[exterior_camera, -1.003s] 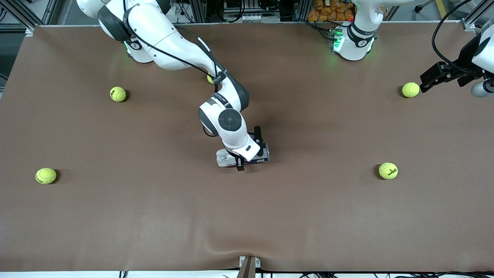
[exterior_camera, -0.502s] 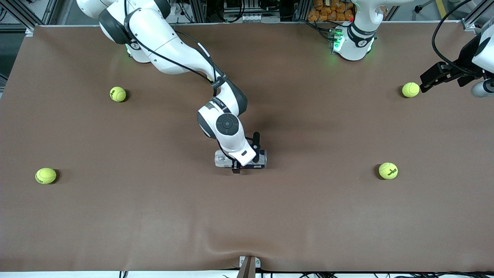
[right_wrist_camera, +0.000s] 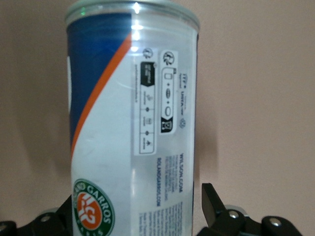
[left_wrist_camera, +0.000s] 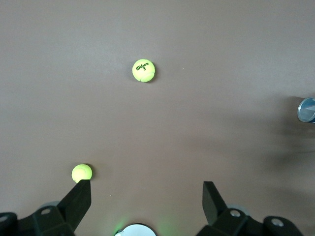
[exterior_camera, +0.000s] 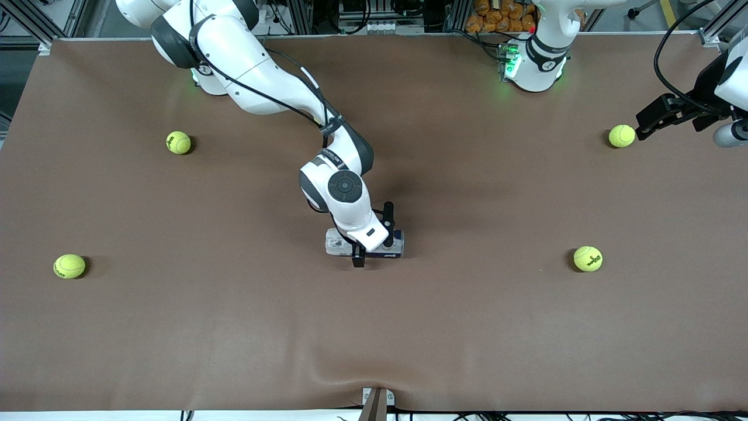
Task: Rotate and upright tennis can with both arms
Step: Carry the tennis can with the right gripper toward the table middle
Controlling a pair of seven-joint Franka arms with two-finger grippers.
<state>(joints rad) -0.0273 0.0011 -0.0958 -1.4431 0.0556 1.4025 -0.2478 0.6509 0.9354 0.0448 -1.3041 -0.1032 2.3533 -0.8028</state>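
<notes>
Clear plastic with a white and dark-blue label: the tennis can (exterior_camera: 392, 247) lies on its side on the brown surface (exterior_camera: 467, 327), near the middle, its long axis running between the two arms' ends. The right claw (exterior_camera: 373, 235) straddles the can at mid-length. In the right wrist view the fingers (right_wrist_camera: 212, 201) stand on either side of the can (right_wrist_camera: 133, 123) with a gap at the visible side, so the claw appears spread wide and not clamped on it.

The left claw (exterior_camera: 660, 114) waits over the left arm's end of the surface, near a tennis ball (exterior_camera: 621, 135); its fingers (left_wrist_camera: 78, 196) are spread wide with nothing between them.

Judged step: the can rests flat in its rotated position; uprighting is not yet done. The next move calls for the right claw to lift clear without nudging the can, then for a grip near one end to tip it up.

Open room around the can is generous. The nearest ball (exterior_camera: 587, 258) lies well apart, as do all surface edges.
</notes>
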